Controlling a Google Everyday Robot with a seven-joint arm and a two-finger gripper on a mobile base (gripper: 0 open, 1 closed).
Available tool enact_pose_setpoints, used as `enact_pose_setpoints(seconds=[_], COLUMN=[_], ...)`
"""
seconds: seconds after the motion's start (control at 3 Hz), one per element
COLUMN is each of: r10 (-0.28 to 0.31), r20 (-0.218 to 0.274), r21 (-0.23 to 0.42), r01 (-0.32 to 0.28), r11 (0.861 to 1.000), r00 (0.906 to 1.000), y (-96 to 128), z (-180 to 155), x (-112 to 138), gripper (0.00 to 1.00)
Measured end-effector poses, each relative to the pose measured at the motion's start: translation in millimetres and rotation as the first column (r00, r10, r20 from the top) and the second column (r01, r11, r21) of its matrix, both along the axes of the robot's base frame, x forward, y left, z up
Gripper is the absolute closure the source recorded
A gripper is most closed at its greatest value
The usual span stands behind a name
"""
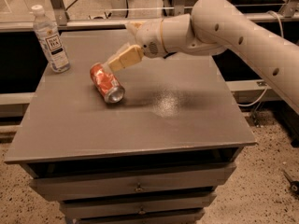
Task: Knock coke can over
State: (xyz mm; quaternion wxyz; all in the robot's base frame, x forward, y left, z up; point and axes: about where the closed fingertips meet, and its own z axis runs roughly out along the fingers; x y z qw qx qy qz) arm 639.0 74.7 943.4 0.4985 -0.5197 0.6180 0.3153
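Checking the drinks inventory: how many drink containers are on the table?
2. The coke can lies on its side left of centre, just below the gripper; the bottle stands upright at the far-left corner. The arm may hide others.

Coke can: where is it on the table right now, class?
In the camera view the coke can lies on its side on the left half of the table, right of the bottle, with the claw close at its upper right.

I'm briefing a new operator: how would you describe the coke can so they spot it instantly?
On the grey table, left of centre, the coke can lies just beside the open gripper. It is red, short and on its side, unlike the tall clear bottle standing at the back-left corner.
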Motion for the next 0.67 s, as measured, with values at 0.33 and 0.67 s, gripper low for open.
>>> enact_pose_setpoints(seconds=[0.33, 0.67], r10=[-0.028, -0.003], r20=[0.009, 0.033], r21=[-0.011, -0.043], r01=[0.028, 0.005], r11=[1.0, 0.999], r00=[0.9996, 0.9995], y=[-16, -50], z=[11, 13], x=[15, 2], gripper=[0.0, 0.0])
